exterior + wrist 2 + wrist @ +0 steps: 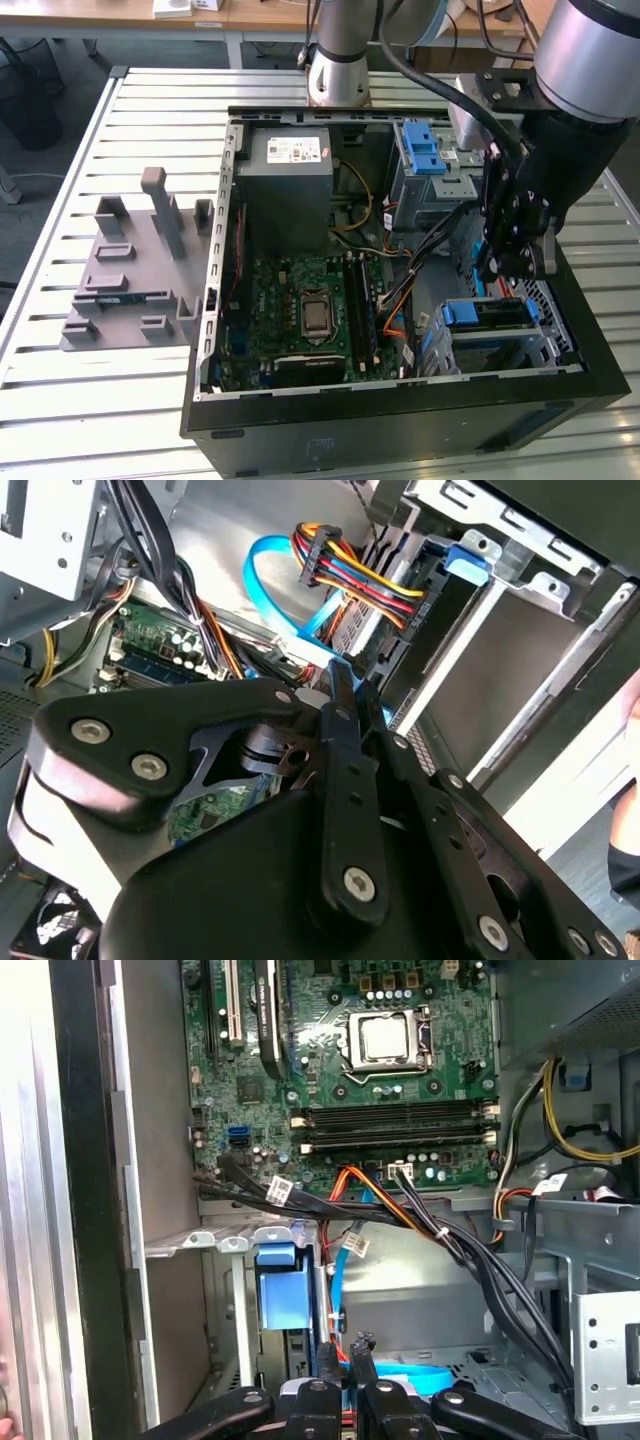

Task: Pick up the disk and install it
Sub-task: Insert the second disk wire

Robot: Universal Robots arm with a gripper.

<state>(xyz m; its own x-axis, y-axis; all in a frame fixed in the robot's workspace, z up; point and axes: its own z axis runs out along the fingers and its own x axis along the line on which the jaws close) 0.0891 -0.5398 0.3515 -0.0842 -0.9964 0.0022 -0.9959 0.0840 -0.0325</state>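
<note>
The disk lies in the lower drive bay at the near corner of the open computer case, on the exterior view's right. Its blue end bracket faces into the case and also shows in the second wrist view as the blue bracket. My gripper hangs just above and beside that bay, pointing down into the case. In both wrist views the two black fingers stand close together with something thin between them, as seen on the gripper and the gripper. It is apart from the disk.
A grey power-supply box and a drive cage with a blue latch fill the case's far side. The motherboard lies in the middle. Cable bundles and a blue data cable run close to the fingers. A grey fixture stands on the slatted table.
</note>
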